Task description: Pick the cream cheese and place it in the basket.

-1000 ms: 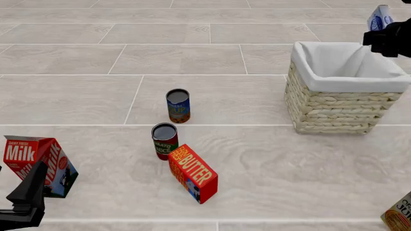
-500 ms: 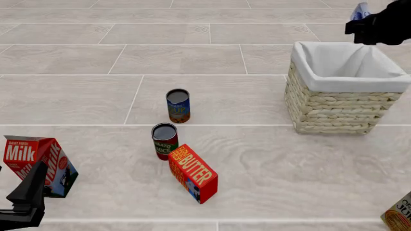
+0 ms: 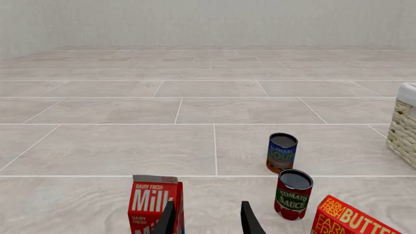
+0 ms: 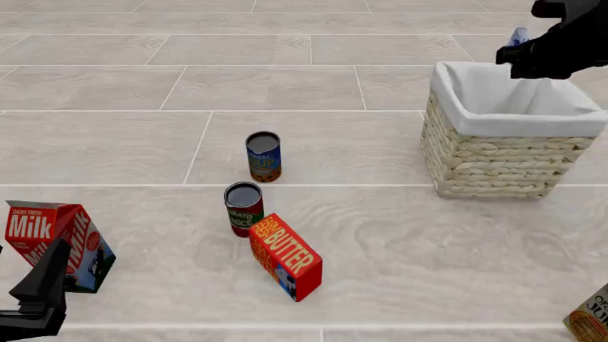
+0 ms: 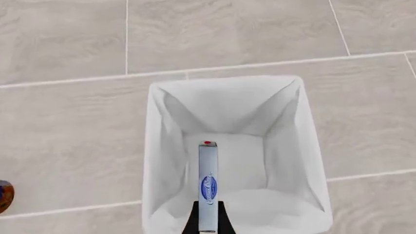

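Note:
My right gripper (image 4: 525,55) hangs over the far side of the wicker basket (image 4: 494,160) and is shut on the cream cheese (image 4: 519,35), of which only a light-blue corner shows there. In the right wrist view the cream cheese (image 5: 208,183) is a thin white box seen edge-on with a blue mark. It is clamped low in my right gripper (image 5: 208,220), directly above the white-lined basket (image 5: 156,146) opening. My left gripper (image 4: 45,281) rests at the near left beside the milk carton (image 4: 53,235). In its wrist view my left gripper (image 3: 208,222) is open and holds nothing.
A soup can (image 4: 263,156), a tomato sauce can (image 4: 244,208) and a red-orange butter box (image 4: 285,256) stand in the middle of the tiled surface. The corner of another package (image 4: 591,319) shows at the near right edge. The milk carton (image 3: 156,204) stands close by a left finger (image 3: 167,220).
My right gripper has carried the cream cheese leftward and lower, from beyond the basket's far right corner to above its opening. The left arm has not moved.

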